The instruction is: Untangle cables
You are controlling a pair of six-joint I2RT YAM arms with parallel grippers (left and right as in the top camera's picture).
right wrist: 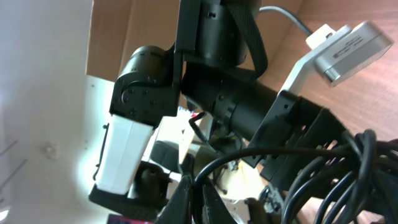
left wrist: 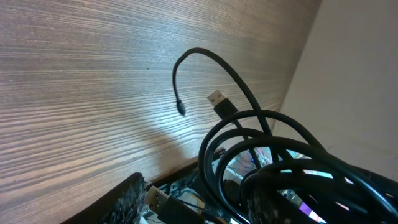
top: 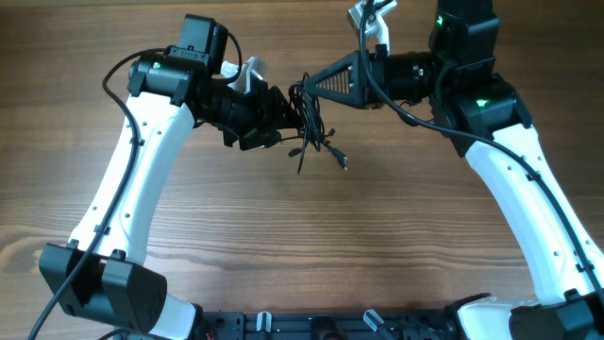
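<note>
Overhead, the knot of cables (top: 309,115) hangs between the two arms, just off the tip of the left pincer (top: 281,121) and just under the tip of the right pincer (top: 306,87); loose ends fall below it towards the table (top: 396,227). The step in hand is, I judge, to pull the knot apart; to do it well, the left side should take one strand only and hold it firm, while the right side draws away slowly to the right, so that the loops slide open and do not tighten; a free plug (left wrist: 216,98), seen ahead of the left pincer in its wrist view, should be let pass through the loops and not catch. The left pincer is about half open; the loops fill the view just in front of it and hide the grip. The right pincer has its fingers together, clamped on a strand of the cables; the rest of the bundle lies just beside its tip.
</note>
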